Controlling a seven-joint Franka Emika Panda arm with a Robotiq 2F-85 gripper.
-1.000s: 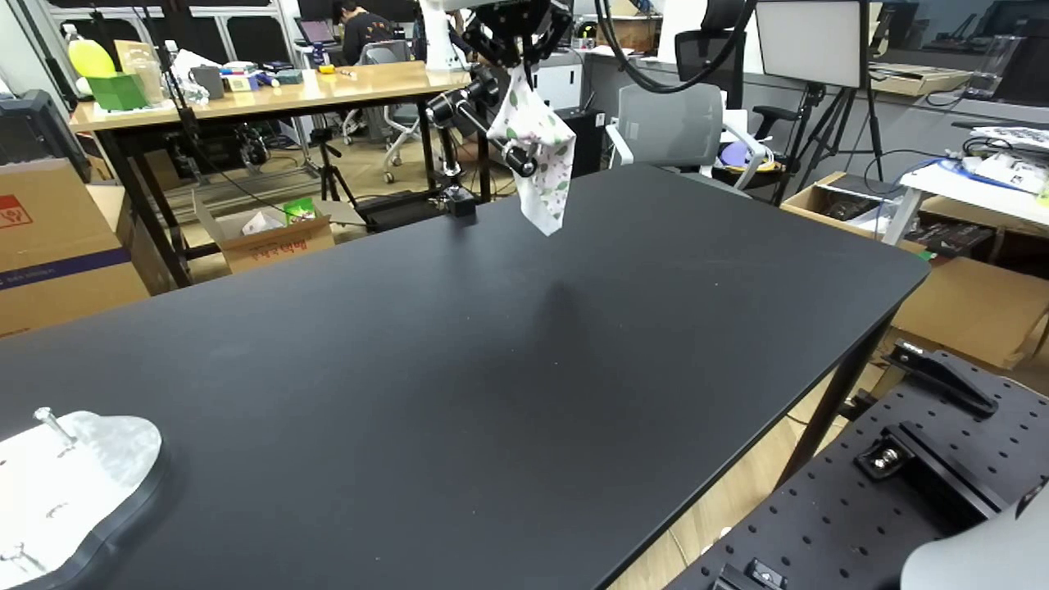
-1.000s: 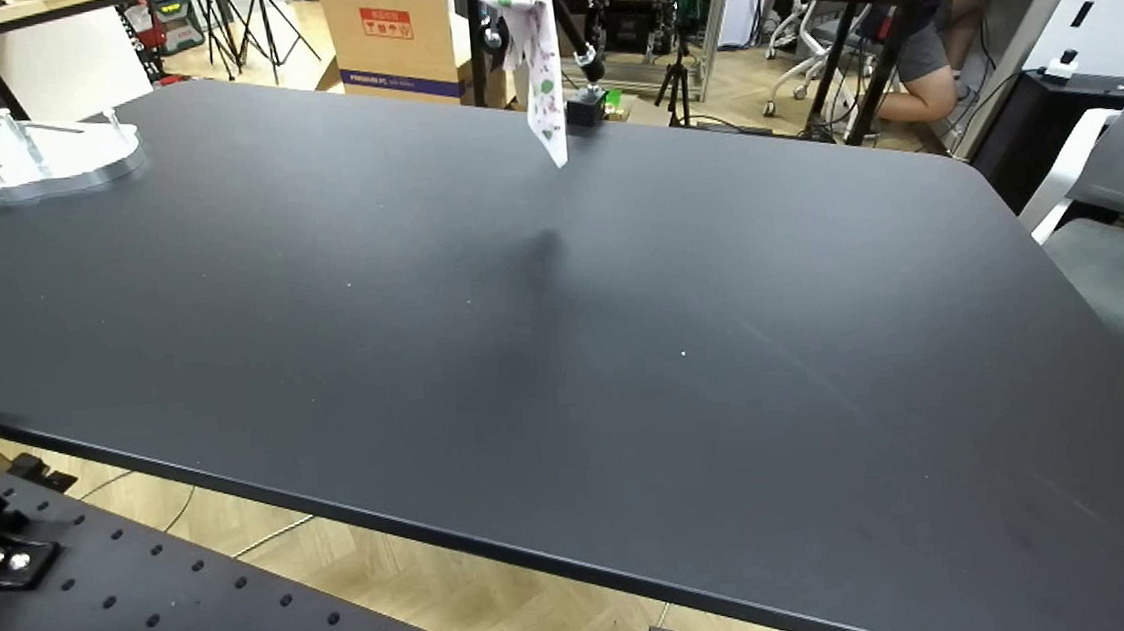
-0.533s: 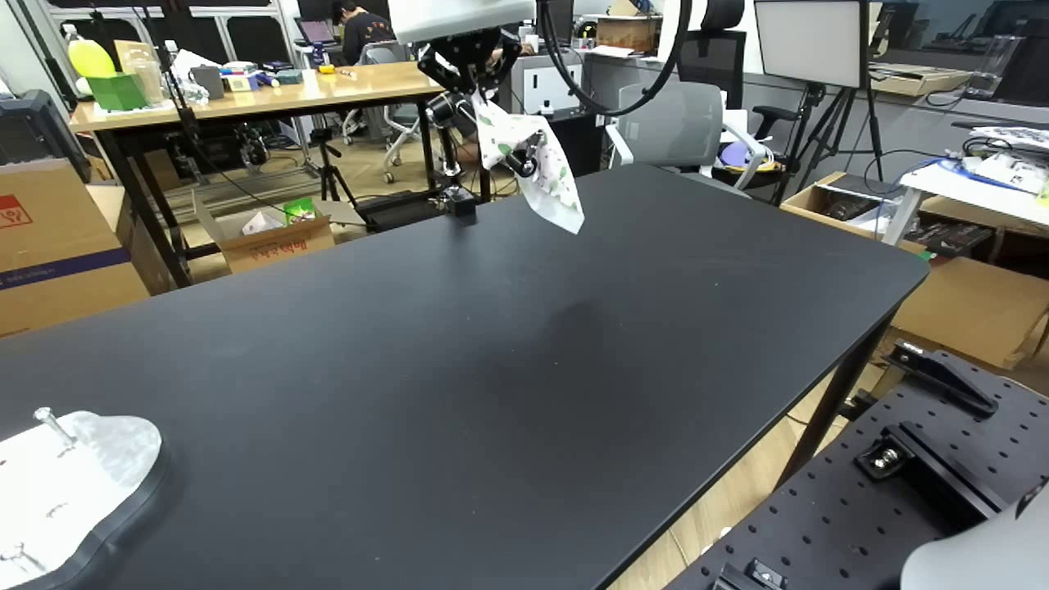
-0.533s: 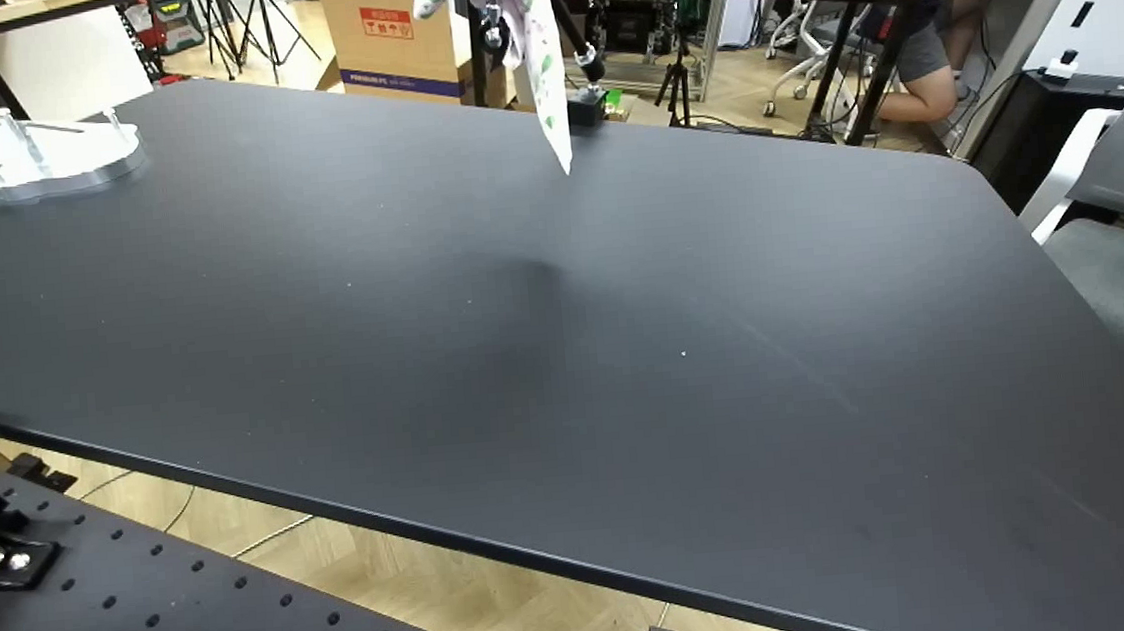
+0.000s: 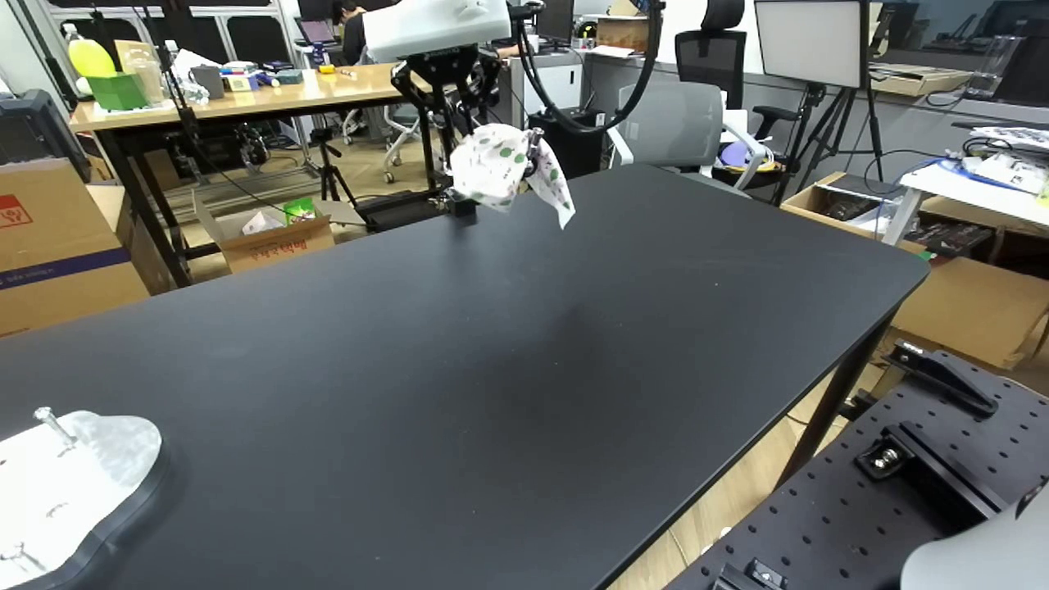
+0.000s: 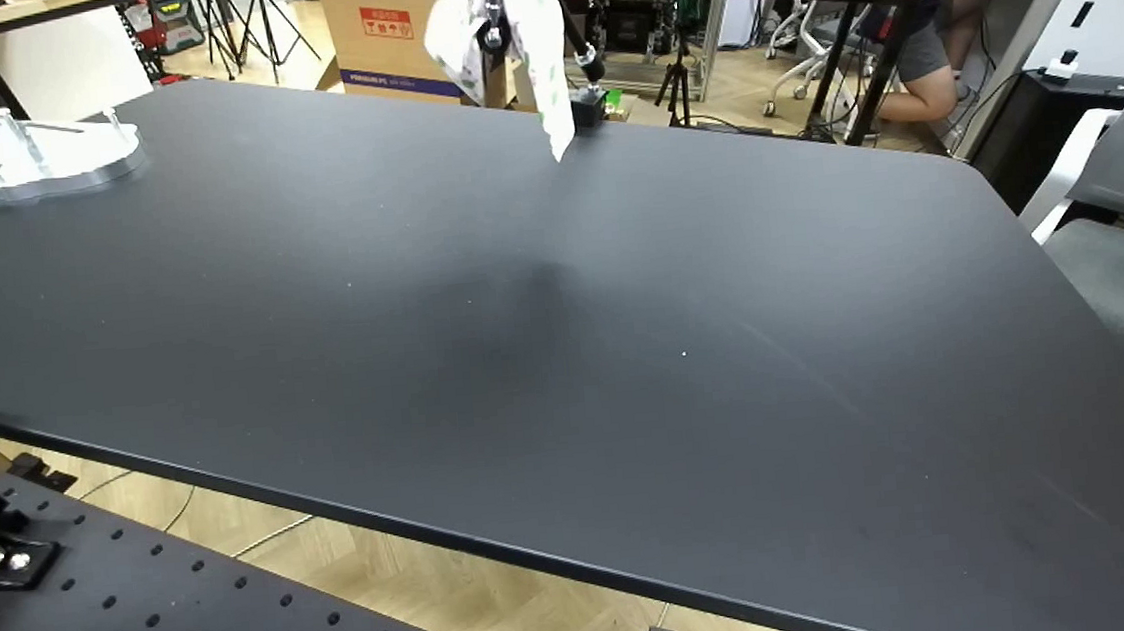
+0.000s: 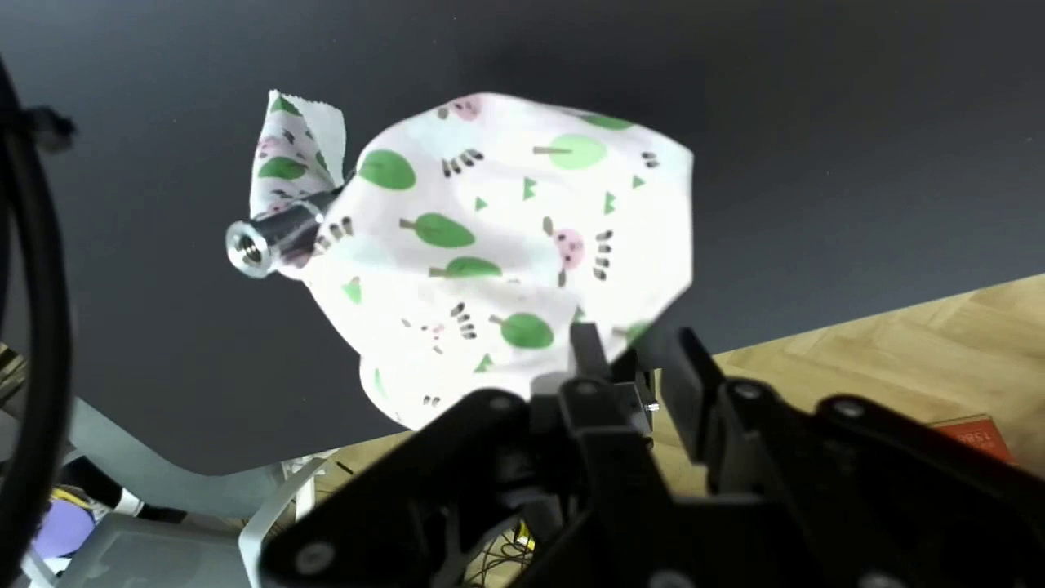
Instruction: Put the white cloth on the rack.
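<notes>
Over the rack [image 7: 287, 230], white cloth [image 7: 490, 237]; jaws partway apart, empty; beyond, green packet [image 5: 300, 210] inside cardboard carton [image 5: 274, 249].

Both exterior views angled down across the same table [image 5: 369, 410], wrist view close above cloth [image 7: 506, 237]

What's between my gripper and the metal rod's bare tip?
The printed white cloth fills the stretch from gripper to rod tip in the wrist view; contact with the gripper isn't clear.

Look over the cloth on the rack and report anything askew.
In an exterior view, the white cloth hangs crooked over the rack: its tail at picture right drops lower than the left side, so it looks lopsided. No spill or damage shows.
</notes>
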